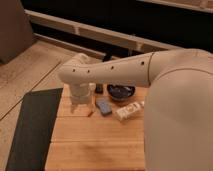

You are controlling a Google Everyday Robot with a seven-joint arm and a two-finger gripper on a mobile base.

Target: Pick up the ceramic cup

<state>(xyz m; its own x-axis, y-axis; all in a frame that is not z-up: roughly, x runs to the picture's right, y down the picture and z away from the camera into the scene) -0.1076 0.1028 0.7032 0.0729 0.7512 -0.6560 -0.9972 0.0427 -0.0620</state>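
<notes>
My white arm reaches from the right across the wooden table [95, 142]. Its gripper [80, 104] hangs straight down over the table's back left part, well above the surface. The ceramic cup does not show on its own; the wrist and gripper cover that spot, and I cannot tell whether a cream-white cup is inside the gripper. A wide dark bowl [121, 91] stands to the right of the gripper. A long white tube-like bottle [129, 110] lies in front of the bowl.
A small blue object [104, 106] lies between gripper and bottle, and a small dark item [99, 88] sits behind it. A dark mat [32, 127] lies on the floor left of the table. My arm's large shoulder [180, 115] hides the table's right side.
</notes>
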